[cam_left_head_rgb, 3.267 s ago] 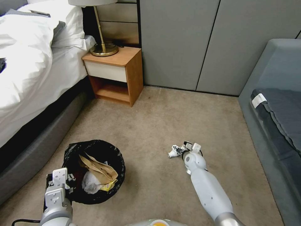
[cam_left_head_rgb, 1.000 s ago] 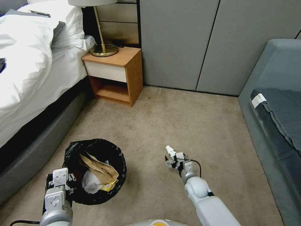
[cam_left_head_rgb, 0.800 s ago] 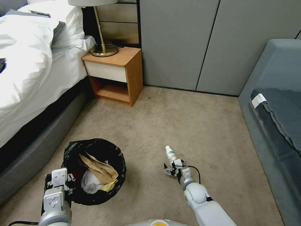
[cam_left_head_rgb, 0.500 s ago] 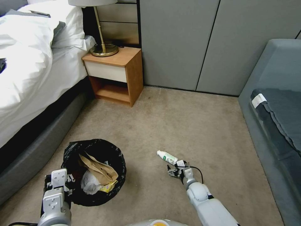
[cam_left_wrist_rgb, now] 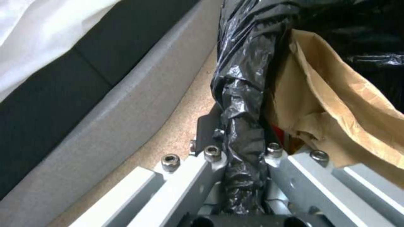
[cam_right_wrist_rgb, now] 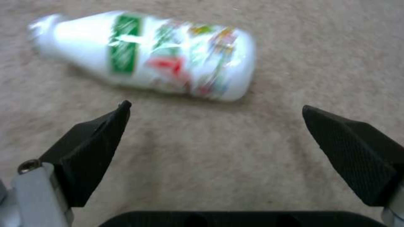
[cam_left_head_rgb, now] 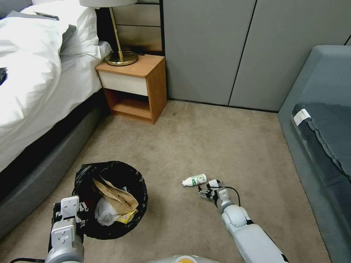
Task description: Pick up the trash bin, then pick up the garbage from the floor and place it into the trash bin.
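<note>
Whereas half a second ago the small white plastic bottle with the green label [cam_left_head_rgb: 195,180] stuck out of the right gripper [cam_left_head_rgb: 207,191], it now lies loose on the carpet just beyond the spread fingers, so it must be regrasped. Left gripper [cam_left_wrist_rgb: 244,176] stays clamped on the black-lined trash bin [cam_left_head_rgb: 109,200] rim.

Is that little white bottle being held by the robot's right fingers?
No. The bottle lies on its side on the carpet, ahead of the open right gripper, with neither of the fingers touching it.

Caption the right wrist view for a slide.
Open right gripper poised above beige carpet, just short of a small white plastic bottle with green-red label lying on its side.
</note>
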